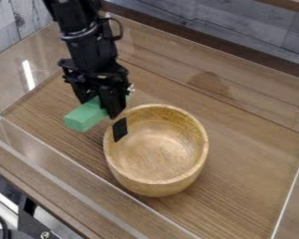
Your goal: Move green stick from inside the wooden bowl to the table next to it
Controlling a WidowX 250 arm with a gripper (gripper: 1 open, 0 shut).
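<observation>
Just left of the bowl's rim, near the table's clear side wall, the green stick (85, 116) sits pinched between my jaws (94, 105), which are closed on it, outside the bowl and tilted, its upper end against my dark tips; whether its lower end touches the table (246, 103) I cannot tell. To the right of it, the round wooden bowl (156, 154) rests on the table, a small black tag (120, 129) on its inner wall at the left.
</observation>
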